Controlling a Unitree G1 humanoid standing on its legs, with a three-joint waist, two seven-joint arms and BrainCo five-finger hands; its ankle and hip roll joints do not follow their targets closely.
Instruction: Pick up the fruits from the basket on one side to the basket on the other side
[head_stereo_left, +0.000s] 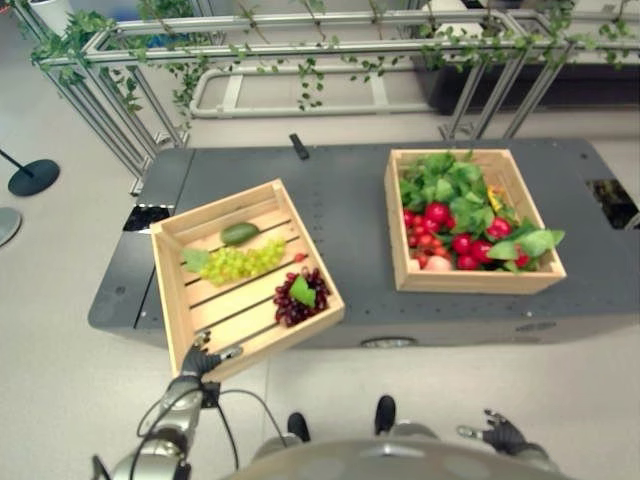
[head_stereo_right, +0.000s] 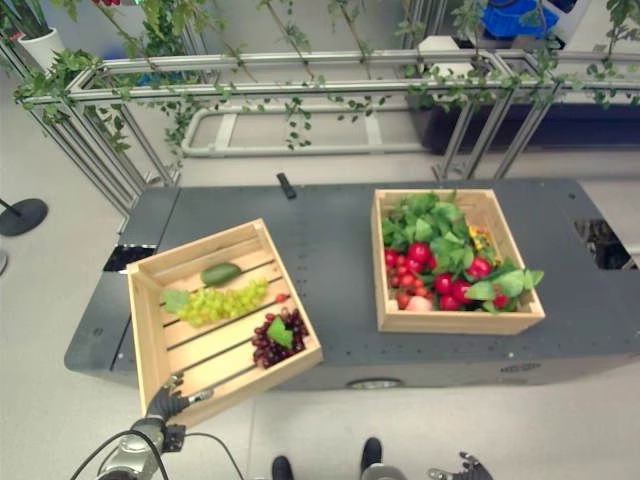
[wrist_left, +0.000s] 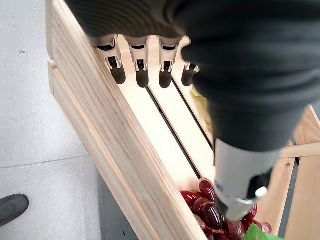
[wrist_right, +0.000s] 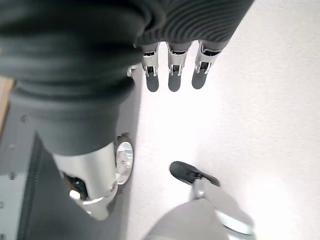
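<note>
Left hand: I see it at the near edge of the left crate, over the bare slats; fingers straight and relaxed, holding nothing.
Left crate: sits skewed on the desk, its near corner past the desk edge. I count four items inside: one green avocado-like fruit, one green grape bunch, one dark red grape bunch, one small red tomato.
Right crate: packed with leaves and red fruits; too heaped to count, roughly a dozen reds showing, plus something yellow at the far side.
Right hand: low beside the body, off the desk; fingers straight, empty.
Crates: two.
Progress: no fruit in either hand. I cannot tell which crate is the source, so I cannot say how many are done. I judge a pick from the left crate is next.
</note>
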